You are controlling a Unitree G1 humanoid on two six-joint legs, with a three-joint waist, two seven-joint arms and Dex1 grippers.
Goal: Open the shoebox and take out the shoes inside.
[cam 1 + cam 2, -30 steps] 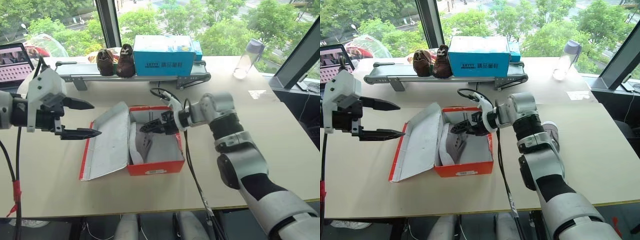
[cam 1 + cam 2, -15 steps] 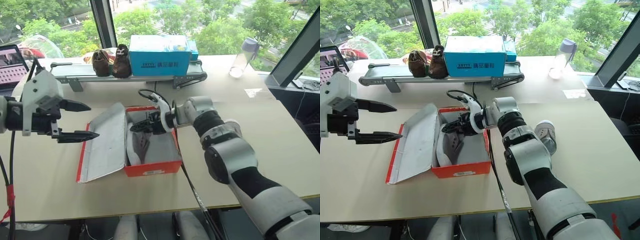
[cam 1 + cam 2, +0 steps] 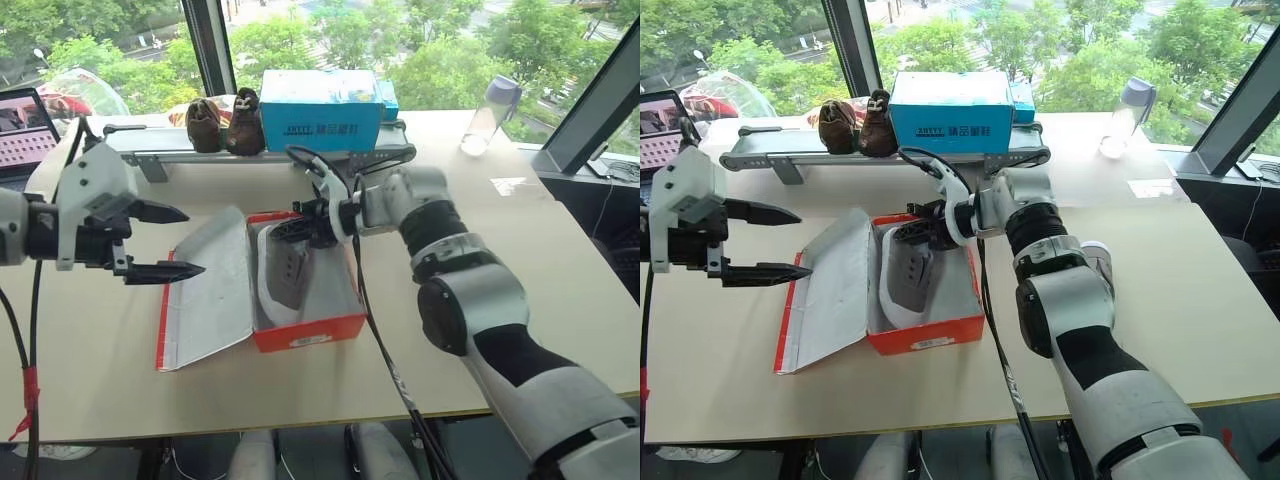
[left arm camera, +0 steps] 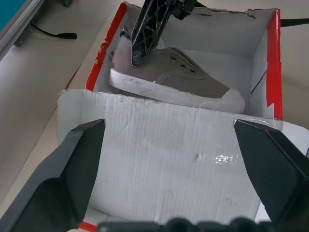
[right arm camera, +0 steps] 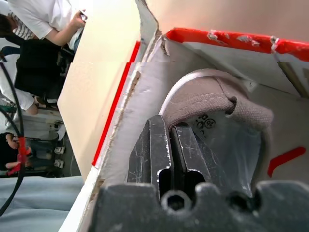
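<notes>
The red shoebox (image 3: 310,333) stands open on the table, its lid (image 3: 205,290) folded flat to the left with the white inside up. A grey sneaker (image 3: 285,272) with a white sole lies in the box, its heel raised toward the far wall. My right gripper (image 3: 300,228) reaches in from the right and is shut on the sneaker's heel collar (image 5: 212,104). My left gripper (image 3: 192,240) hovers open above the lid's left edge, holding nothing. In the left wrist view the sneaker (image 4: 193,84) sits beyond the lid, with the right gripper (image 4: 139,58) pinching its heel.
A grey rack (image 3: 150,150) at the back carries a blue box (image 3: 320,110) and dark brown shoes (image 3: 228,122). A bottle (image 3: 490,115) stands at the back right, a laptop (image 3: 25,125) at the far left. A black cable (image 3: 375,330) runs past the box's right side.
My right gripper has shut on the sneaker's heel and risen, so the heel now lifts off the box floor. The left gripper has kept still and open.
</notes>
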